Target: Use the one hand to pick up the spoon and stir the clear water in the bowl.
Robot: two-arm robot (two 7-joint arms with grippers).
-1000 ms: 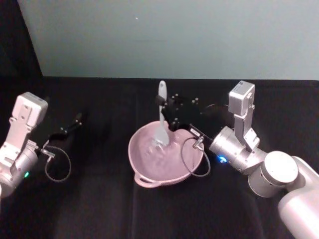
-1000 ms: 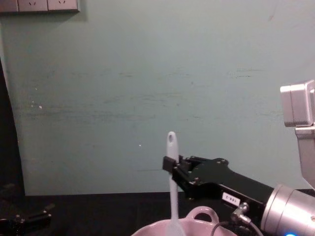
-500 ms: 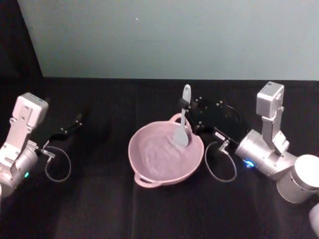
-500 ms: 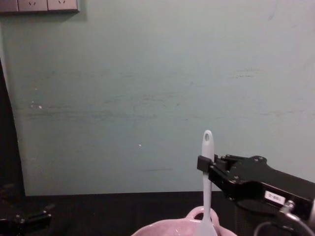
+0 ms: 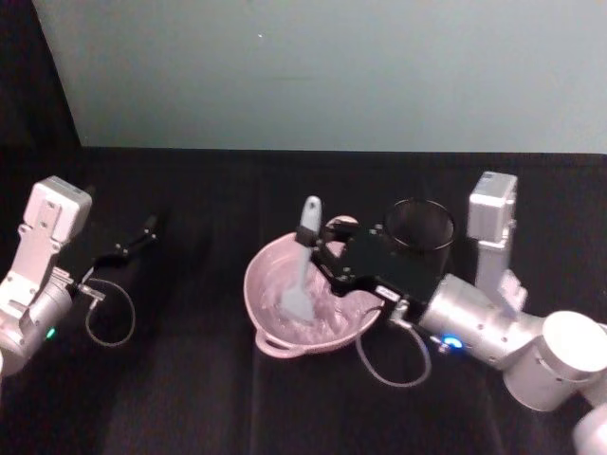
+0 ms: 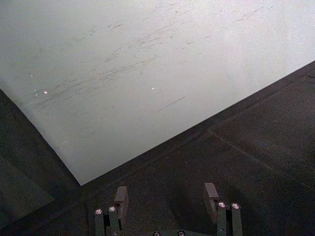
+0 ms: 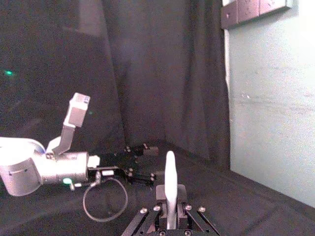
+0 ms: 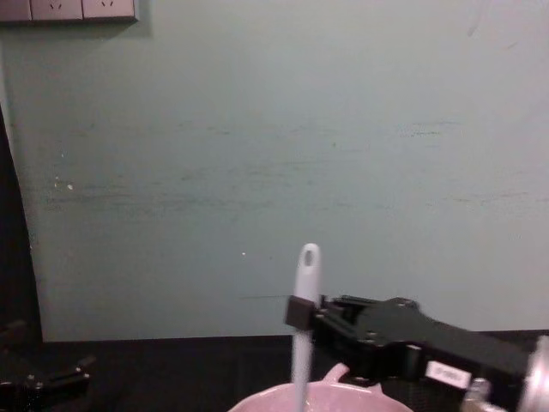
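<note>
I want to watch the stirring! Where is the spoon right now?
In the head view, the spoon stands in the pink bowl near the middle, its handle held by the right gripper on its right.

The head view looks forward and down over the black-clothed table (image 5: 190, 408) to the pale green wall (image 5: 332, 66). The chest view sits low, facing that wall squarely — both share the long slim white plastic spoon (image 5: 303, 256) and the rim of the pale pink glossy ceramic bowl (image 5: 251, 289). The left wrist view looks past the black left gripper (image 6: 166, 189) at wall and cloth; the right wrist view, tight behind the spoon's handle, faces the silver left arm (image 7: 29, 169)
</note>
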